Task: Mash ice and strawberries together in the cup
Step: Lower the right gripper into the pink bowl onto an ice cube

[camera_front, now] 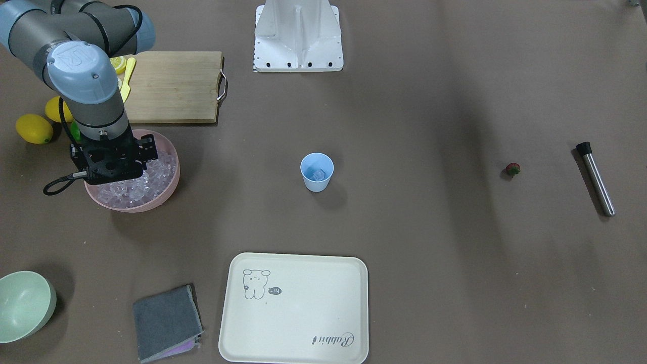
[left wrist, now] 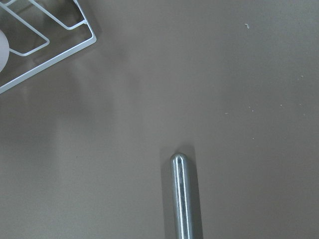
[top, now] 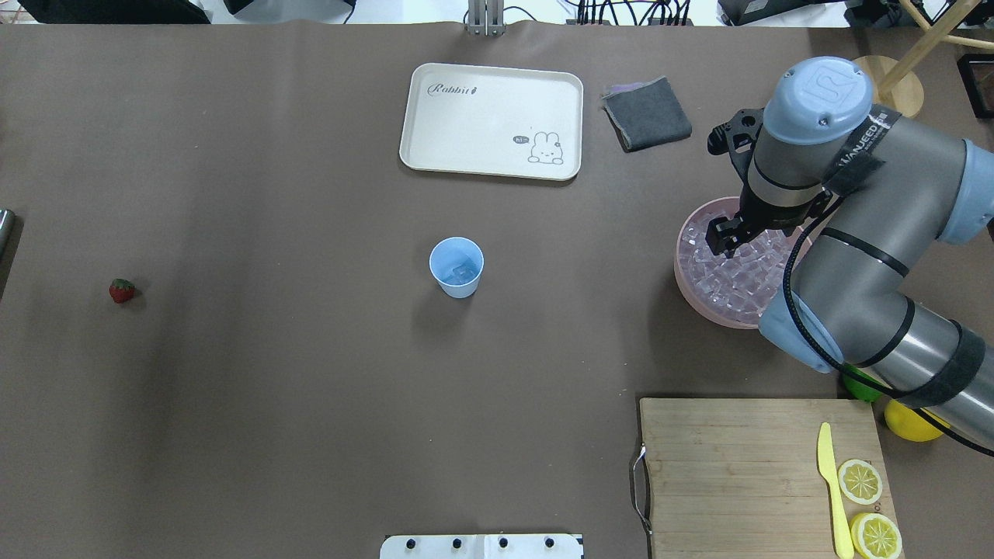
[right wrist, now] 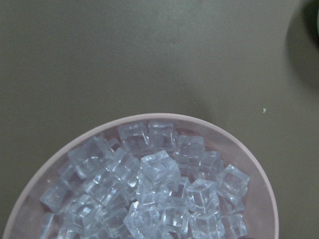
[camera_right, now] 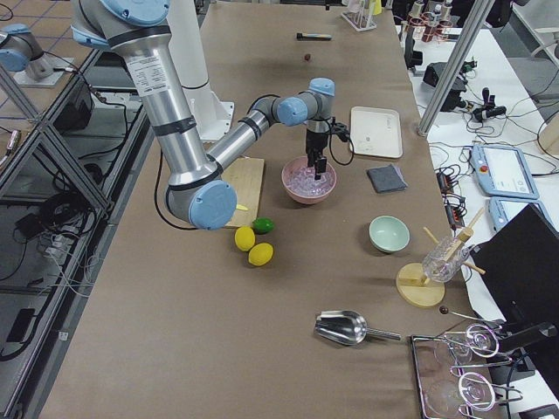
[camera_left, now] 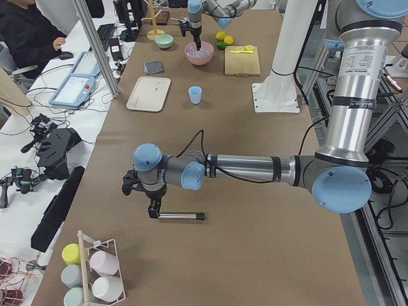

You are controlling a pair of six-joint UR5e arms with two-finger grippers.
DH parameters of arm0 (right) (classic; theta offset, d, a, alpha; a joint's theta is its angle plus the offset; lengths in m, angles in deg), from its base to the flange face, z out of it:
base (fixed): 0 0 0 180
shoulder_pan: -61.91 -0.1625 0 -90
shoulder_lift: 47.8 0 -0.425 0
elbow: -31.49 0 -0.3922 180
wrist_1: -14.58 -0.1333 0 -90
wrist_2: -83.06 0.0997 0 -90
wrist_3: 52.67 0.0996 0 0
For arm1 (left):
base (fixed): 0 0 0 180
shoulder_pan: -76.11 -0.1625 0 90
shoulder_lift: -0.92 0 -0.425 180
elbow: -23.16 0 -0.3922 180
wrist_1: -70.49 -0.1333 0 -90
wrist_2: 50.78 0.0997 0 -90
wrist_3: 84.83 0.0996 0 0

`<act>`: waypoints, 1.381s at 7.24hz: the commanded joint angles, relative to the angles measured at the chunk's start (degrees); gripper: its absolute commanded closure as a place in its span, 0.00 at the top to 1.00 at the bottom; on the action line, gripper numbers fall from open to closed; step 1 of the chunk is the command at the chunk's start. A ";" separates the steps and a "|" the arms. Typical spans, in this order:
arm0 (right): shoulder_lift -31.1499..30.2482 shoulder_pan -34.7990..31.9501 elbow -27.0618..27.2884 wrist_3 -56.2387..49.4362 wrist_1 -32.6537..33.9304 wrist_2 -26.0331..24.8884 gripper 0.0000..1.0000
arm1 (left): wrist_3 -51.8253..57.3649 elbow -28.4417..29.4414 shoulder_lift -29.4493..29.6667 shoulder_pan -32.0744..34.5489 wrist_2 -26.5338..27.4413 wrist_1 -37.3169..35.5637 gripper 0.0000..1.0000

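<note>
The cup [top: 457,268] stands mid-counter [top: 311,388] with ice [top: 463,272] inside. The right claw [top: 724,239] hangs over the ice-filled pink bowl [top: 689,273]. The strawberry [top: 121,290] lies toward the counter's left end, where the left claw [camera_left: 153,210] hovers by a steel rod [camera_left: 182,216]. I cannot tell either claw's opening.

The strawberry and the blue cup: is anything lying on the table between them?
Nothing. In the overhead view the brown table is bare all the way from the strawberry to the cup. The front-facing view shows the same.
</note>
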 commanded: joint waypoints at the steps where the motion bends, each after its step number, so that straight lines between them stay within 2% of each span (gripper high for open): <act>1: 0.34 0.39 0.07 2.36 3.38 0.47 0.87 | 0.04 0.04 0.00 -0.06 0.05 0.00 0.98; 3: 0.52 0.65 1.12 4.39 9.18 2.23 0.87 | 0.04 0.04 0.09 -0.06 0.05 0.09 0.98; 9: 0.34 3.02 1.74 4.13 8.33 1.71 0.87 | 0.04 -0.13 0.35 -0.06 0.05 0.09 0.98; 10: 0.08 3.29 2.00 3.95 6.58 1.62 0.88 | 0.04 0.04 0.44 -0.06 0.05 0.09 0.98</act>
